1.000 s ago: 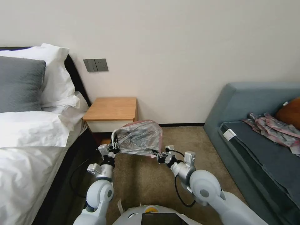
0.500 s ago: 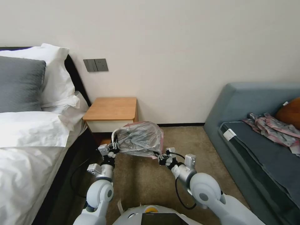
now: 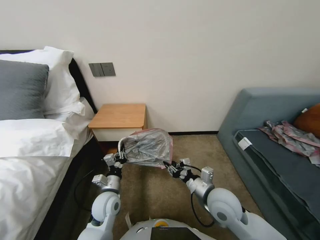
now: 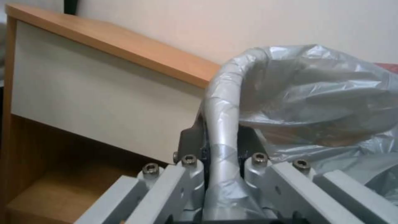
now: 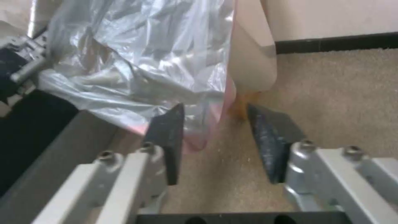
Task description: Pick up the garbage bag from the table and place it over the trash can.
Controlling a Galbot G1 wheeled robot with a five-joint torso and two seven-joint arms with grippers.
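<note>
The thin, crinkly pinkish-grey plastic garbage bag (image 3: 149, 147) is being held draped over the cream-white rectangular trash can (image 5: 251, 67), beside the light-brown wooden nightstand (image 3: 118, 116). The left gripper (image 4: 222, 157) is clamped on the bag-wrapped rim; the right gripper (image 5: 215, 141) is spread wide — its loose pink edge is likely being left to slip off.

Both arms reach forward, left hand (image 3: 122, 156) clamped tight, right hand (image 3: 167, 165) spread apart, pads (image 5: 169, 137) separated.
</note>
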